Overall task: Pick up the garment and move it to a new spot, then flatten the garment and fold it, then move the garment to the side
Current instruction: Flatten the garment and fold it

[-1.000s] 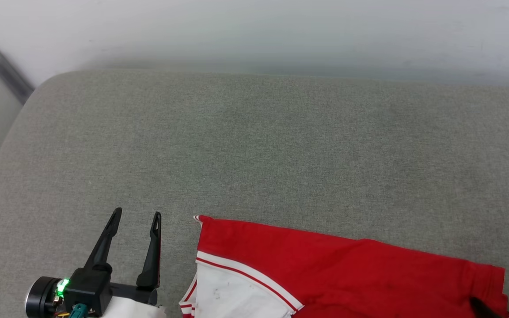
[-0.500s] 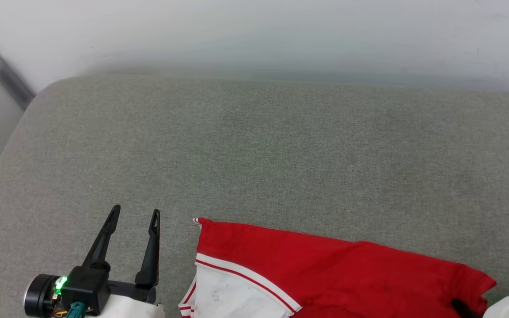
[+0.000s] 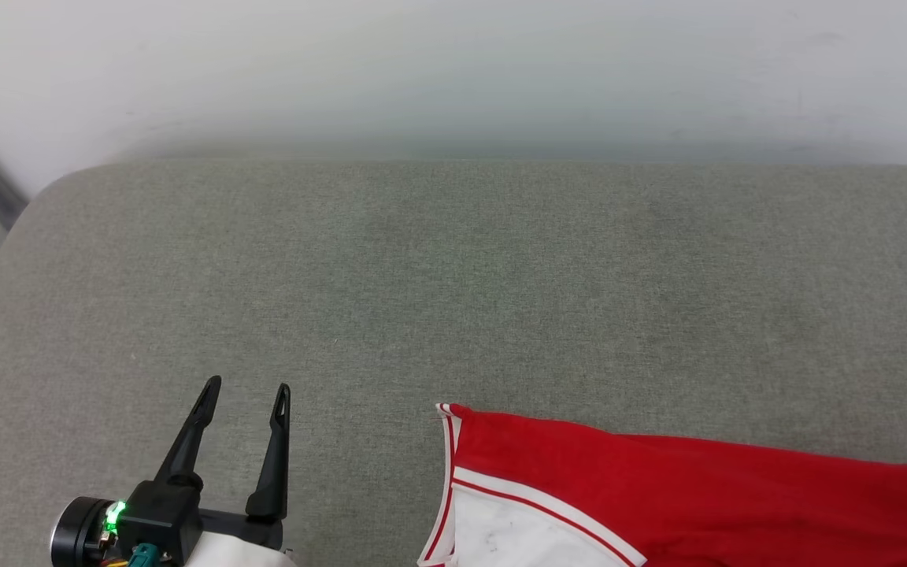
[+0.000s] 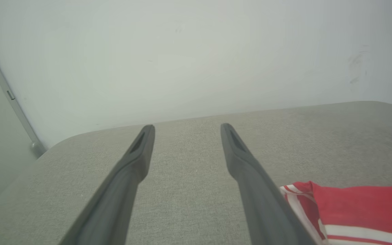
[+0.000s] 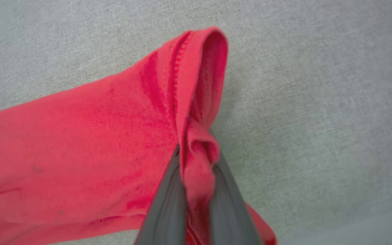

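**One corner pinched, one gripper free**

Head view: the garment (image 3: 658, 496) lies at the lower right of the grey padded surface (image 3: 453, 276), red body uppermost. A white sleeve with striped trim sits at its left end, and the cloth runs off the right and bottom edges. The left gripper (image 3: 249, 386) hovers at the lower left with its fingers spread and empty, near the sleeve but apart from it.

Left wrist view: both fingers stand wide over bare padding. The striped trim sits just beside the right-hand finger.

Right wrist view: the right gripper (image 5: 197, 149) has its fingers pressed together on a bunched red hem, with a small fold rising between them.

A pull on the hem looks to be the step in hand. A single pinch on a hem is a thin hold, so the pull should probably go slowly. The rest of the cloth will likely drag across the padding. Keep the left gripper clear of the trailing sleeve.
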Controlling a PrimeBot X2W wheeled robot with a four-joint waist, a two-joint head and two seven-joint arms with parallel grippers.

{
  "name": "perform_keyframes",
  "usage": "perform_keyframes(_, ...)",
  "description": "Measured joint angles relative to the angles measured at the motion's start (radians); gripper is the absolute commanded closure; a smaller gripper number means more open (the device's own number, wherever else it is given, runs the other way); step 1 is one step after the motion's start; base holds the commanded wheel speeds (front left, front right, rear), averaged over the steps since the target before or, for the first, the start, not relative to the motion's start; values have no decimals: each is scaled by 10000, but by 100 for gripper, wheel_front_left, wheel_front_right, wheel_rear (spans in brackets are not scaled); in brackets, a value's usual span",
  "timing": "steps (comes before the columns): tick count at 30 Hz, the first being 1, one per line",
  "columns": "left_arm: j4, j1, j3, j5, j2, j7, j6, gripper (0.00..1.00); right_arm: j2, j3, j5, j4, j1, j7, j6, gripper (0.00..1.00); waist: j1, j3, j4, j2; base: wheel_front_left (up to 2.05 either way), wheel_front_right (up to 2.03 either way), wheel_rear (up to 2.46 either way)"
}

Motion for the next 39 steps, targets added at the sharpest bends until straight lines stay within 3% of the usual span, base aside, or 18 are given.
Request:
perform_keyframes(6,92,18,27,25,-105,0,-71,0,54,-12,42,-397,-95,115,-4,100,0,-140,-169,1,0,0,0)
perform_keyframes(17,198,176,38,25,-276,0,-159,0,838,1026,410,-2968,564,1152,-8,100,0,-500,-225,1,0,0,0)
perform_keyframes(26,203,227,25,25,-389,-2,-219,0,2324,2013,780,-4249,822,2165,-8,100,0,-628,126,0,0,0,0)
perform_keyframes(28,222,235,10,29,-405,0,-247,0,2604,2610,1164,-4508,790,2500,-8,100,0,-611,351,0,0,0,0)
perform_keyframes(39,259,128,-69,105,-430,0,-307,0,2638,4468,2775,-3342,-101,1801,-8,100,0,-498,1000,0,0,0,0)
